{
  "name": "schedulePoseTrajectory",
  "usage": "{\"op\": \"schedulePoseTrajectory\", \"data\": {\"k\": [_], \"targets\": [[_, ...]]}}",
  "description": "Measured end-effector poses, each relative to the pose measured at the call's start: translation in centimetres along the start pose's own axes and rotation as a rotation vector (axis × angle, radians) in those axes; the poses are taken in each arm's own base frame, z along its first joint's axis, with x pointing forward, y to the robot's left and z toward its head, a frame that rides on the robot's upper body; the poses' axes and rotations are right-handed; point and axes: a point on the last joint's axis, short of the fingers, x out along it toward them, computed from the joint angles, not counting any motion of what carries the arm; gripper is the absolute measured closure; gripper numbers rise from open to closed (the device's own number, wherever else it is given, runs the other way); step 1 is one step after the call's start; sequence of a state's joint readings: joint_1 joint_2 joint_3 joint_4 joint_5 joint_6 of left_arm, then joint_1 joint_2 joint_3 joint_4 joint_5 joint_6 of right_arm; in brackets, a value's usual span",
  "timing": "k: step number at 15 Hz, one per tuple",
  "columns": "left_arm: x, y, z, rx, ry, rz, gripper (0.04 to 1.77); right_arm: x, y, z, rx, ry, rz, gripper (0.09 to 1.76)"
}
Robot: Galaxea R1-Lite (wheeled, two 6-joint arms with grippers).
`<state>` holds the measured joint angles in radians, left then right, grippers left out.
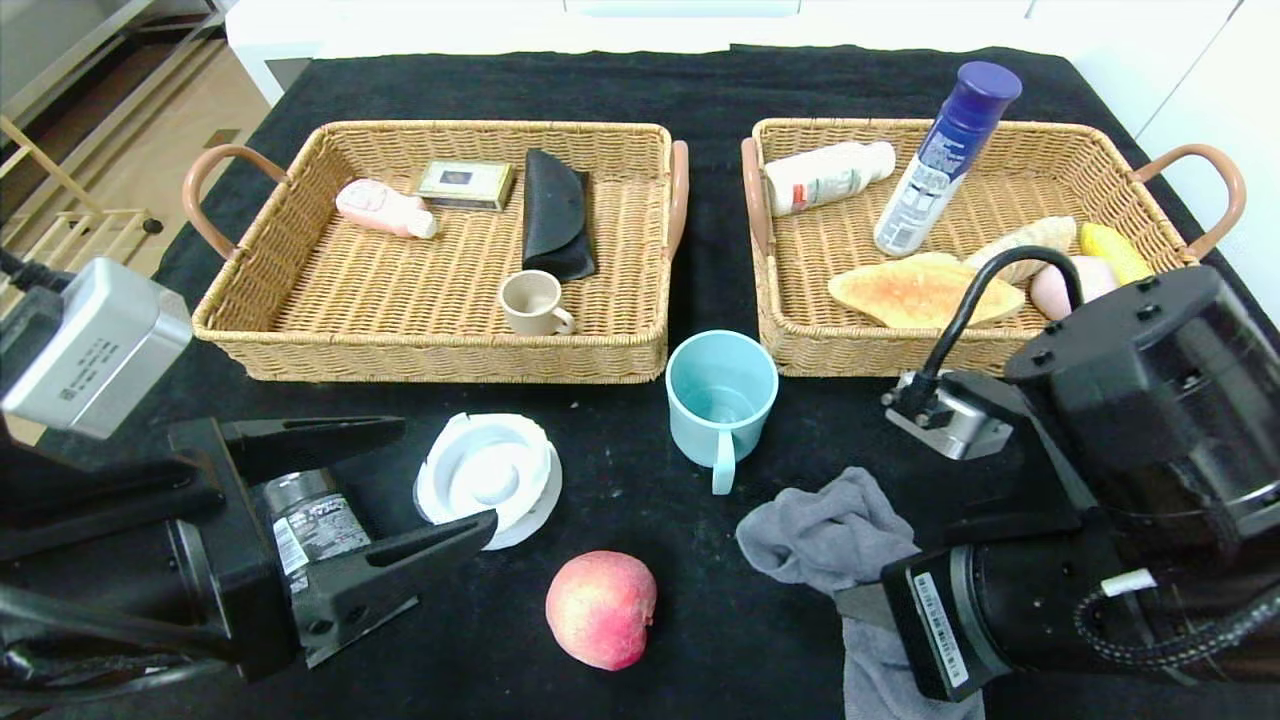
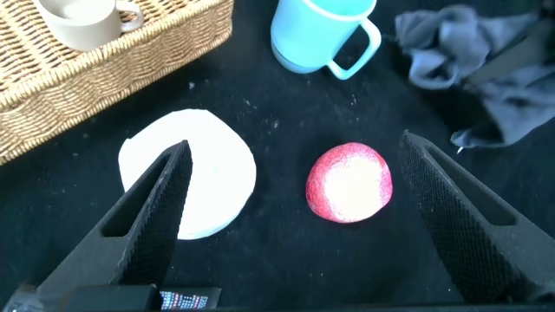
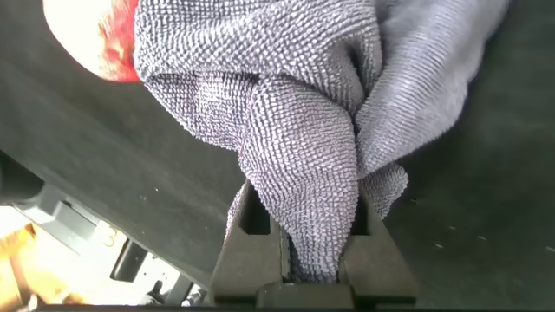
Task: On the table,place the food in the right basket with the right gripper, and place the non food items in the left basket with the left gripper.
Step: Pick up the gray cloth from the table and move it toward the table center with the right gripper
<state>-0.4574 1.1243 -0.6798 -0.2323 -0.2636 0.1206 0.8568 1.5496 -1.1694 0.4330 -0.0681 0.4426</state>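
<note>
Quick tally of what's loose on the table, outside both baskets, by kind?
Food: 1, the peach
Cups: 1, the teal mug
Cloths: 1, the grey towel, pinched in the right end effector
Lids/dishes: 1, the white round piece
Bottles: 1, the dark labelled one
Total: 5

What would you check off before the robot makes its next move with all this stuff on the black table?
1. Right gripper free for food: not ok, its jaws are shut on the grey cloth, a non-food item.
2. Left gripper ready: ok, jaws open, holding nothing.
3. Peach reachable: ok, it lies alone on the table, untouched.
4. Right basket holds only food: not ok, a blue-capped spray can and a white bottle are in it.
5. Left basket has room: ok.
6. Blue mug and white lid sorted: not ok, both on the table.
</note>
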Motion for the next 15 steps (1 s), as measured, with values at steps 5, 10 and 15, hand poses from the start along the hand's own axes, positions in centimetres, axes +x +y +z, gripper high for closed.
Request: {"op": "schedulePoseTrajectory", "data": {"k": [5, 10, 15], "targets": [[0.0, 0.0, -0.1, 0.0, 0.004, -0.001, 0.09, 1.8, 1.1, 0.0, -0.028, 0.035, 0.001, 1.54], [-0.2, -0.1, 0.1, 0.004, -0.011, 0.002, 0.09, 3.8, 2.9, 0.8, -0.059, 0.03, -0.022, 1.54], [-0.3, -0.1, 0.1, 0.006, -0.012, 0.002, 0.09, 5.4, 3.3, 0.7, -0.065, 0.032, -0.06, 1.21]]}}
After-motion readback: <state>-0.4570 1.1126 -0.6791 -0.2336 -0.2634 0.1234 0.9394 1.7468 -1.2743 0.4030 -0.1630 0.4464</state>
